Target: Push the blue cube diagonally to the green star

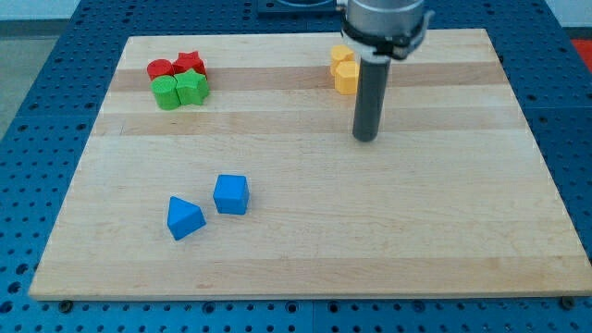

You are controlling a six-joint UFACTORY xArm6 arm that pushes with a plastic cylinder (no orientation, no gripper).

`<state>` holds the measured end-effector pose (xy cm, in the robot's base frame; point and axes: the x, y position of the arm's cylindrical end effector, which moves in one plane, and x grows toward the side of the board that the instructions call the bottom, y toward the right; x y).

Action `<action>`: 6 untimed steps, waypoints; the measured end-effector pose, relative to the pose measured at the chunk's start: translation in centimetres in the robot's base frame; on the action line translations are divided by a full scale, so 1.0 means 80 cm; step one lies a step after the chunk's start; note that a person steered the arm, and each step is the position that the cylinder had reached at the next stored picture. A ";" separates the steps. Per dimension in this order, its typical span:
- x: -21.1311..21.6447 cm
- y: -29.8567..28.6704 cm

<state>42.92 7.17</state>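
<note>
The blue cube (pixel 231 194) lies on the wooden board at the lower left of the middle. A blue triangular block (pixel 184 217) lies just left of and below it. The green star (pixel 192 89) sits near the view's top left, next to a green round block (pixel 166 93). My tip (pixel 365 138) stands on the board right of centre, well to the right of and above the blue cube, touching no block.
A red round block (pixel 160 68) and a red star (pixel 190 63) sit right above the green pair. Two yellow blocks (pixel 344 69) lie at the top, just left of the rod. The wooden board (pixel 444 231) rests on a blue perforated table.
</note>
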 end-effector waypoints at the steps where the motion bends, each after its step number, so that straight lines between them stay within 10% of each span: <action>1: 0.019 -0.095; 4: 0.087 -0.469; 6: 0.134 -0.373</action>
<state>53.61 -22.71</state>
